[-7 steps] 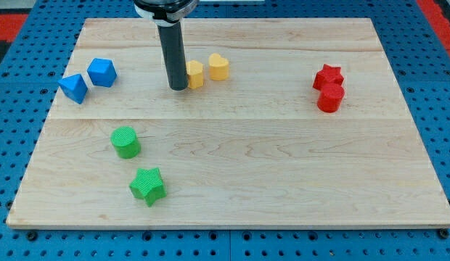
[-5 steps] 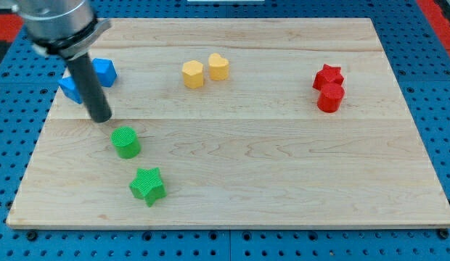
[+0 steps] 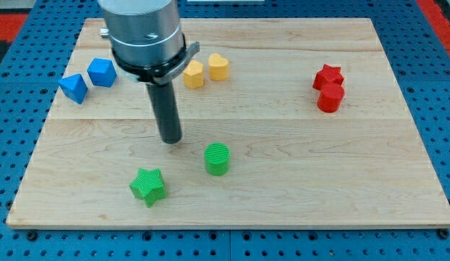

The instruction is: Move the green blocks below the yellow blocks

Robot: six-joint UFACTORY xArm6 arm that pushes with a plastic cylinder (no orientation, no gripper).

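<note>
The green cylinder (image 3: 217, 159) is seen at six o'clock of the yellow blocks (image 3: 205, 69), well apart; the green star (image 3: 148, 185) lies at its eight o'clock. My tip (image 3: 170, 140), a bare rod with no claw to open or clench, stands at the cylinder's ten o'clock. An off-centre push could send the star spinning aside.

My tip (image 3: 170, 139) stood on the wooden board (image 3: 283, 181), just up-left of the green cylinder (image 3: 217, 159) and above the green star (image 3: 148, 185). The two yellow blocks (image 3: 194, 74) (image 3: 218, 67) sat toward the view's top, above the green cylinder.
</note>
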